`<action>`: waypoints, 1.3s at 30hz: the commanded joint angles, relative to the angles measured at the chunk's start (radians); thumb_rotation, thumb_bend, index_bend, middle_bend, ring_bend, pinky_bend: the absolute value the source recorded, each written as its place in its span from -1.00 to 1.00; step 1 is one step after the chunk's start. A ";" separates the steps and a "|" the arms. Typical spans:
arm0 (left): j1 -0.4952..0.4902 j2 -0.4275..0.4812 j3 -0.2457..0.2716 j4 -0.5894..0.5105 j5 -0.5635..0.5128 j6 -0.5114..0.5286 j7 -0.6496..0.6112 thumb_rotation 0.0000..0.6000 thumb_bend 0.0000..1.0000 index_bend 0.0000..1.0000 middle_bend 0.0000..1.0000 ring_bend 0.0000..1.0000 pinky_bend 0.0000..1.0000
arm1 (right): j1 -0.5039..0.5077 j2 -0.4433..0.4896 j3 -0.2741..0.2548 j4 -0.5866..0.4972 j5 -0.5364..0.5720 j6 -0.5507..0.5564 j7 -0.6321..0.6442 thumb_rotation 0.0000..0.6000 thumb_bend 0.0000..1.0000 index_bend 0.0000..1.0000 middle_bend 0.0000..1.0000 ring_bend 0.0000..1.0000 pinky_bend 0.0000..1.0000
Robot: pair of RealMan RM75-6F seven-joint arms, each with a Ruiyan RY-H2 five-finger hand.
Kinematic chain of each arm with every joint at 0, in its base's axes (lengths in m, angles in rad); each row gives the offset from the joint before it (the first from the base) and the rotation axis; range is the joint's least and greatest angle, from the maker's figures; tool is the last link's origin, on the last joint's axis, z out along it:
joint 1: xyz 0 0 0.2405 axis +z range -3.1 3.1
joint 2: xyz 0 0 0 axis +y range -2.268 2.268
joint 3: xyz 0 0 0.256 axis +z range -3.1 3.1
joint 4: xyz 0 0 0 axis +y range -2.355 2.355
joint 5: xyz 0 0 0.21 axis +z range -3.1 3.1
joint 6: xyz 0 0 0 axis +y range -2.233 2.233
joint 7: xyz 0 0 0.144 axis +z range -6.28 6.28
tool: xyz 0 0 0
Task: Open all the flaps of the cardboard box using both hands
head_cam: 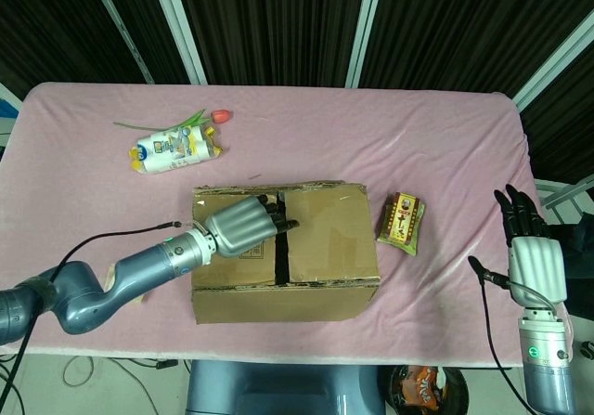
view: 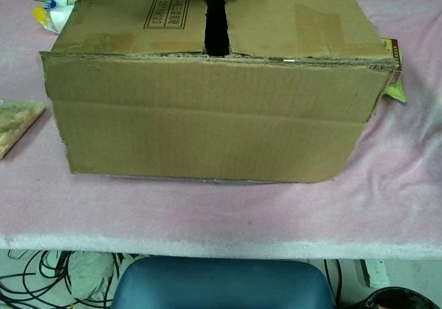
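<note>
Cardboard box (head_cam: 284, 252) flaps shut: best hooked at centre gap with empty, half-curled left hand (head_cam: 243, 226); right hand (head_cam: 532, 252) idle, open.

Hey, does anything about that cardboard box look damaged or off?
Yes. The brown cardboard box is worn: its front top edge is ragged, the right front corner is crumpled and bulging, and torn tape patches mark the top flaps. The two flaps don't meet, leaving a dark gap. The left robot hand reaches over that gap.
</note>
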 commanded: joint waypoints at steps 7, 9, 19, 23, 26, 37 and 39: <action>-0.108 -0.072 0.095 0.036 -0.169 0.033 0.140 1.00 0.96 -0.70 -0.33 -0.51 -0.40 | -0.004 0.000 0.007 -0.001 -0.004 -0.005 0.005 1.00 -0.57 -1.00 -1.00 -1.00 -0.58; -0.121 -0.076 0.111 0.036 -0.188 0.054 0.167 1.00 1.00 -0.63 -0.24 -0.44 -0.34 | -0.005 0.000 0.008 0.000 -0.006 -0.006 0.004 1.00 -0.56 -1.00 -1.00 -1.00 -0.58; -0.152 -0.070 0.135 -0.001 -0.236 0.164 0.230 1.00 1.00 -0.38 0.13 -0.12 -0.10 | -0.009 -0.004 0.011 0.002 -0.020 -0.005 0.001 1.00 -0.55 -1.00 -1.00 -1.00 -0.58; -0.157 -0.046 0.132 -0.025 -0.232 0.178 0.223 1.00 1.00 -0.38 0.14 -0.11 -0.09 | -0.010 -0.005 0.012 0.003 -0.023 -0.006 0.000 1.00 -0.54 -1.00 -1.00 -1.00 -0.58; -0.157 -0.023 0.125 -0.043 -0.229 0.187 0.211 1.00 1.00 -0.37 0.14 -0.08 -0.07 | -0.012 -0.005 0.014 0.003 -0.024 -0.005 0.001 1.00 -0.54 -1.00 -1.00 -1.00 -0.58; -0.153 0.141 0.104 -0.155 -0.215 0.182 0.156 1.00 1.00 -0.37 0.14 -0.01 -0.01 | -0.015 -0.005 0.024 0.000 -0.029 0.000 0.005 1.00 -0.54 -1.00 -1.00 -1.00 -0.58; -0.148 0.171 0.100 -0.176 -0.207 0.181 0.143 1.00 1.00 -0.37 0.14 -0.01 -0.01 | -0.015 -0.006 0.023 0.000 -0.033 -0.001 0.002 1.00 -0.54 -1.00 -1.00 -1.00 -0.58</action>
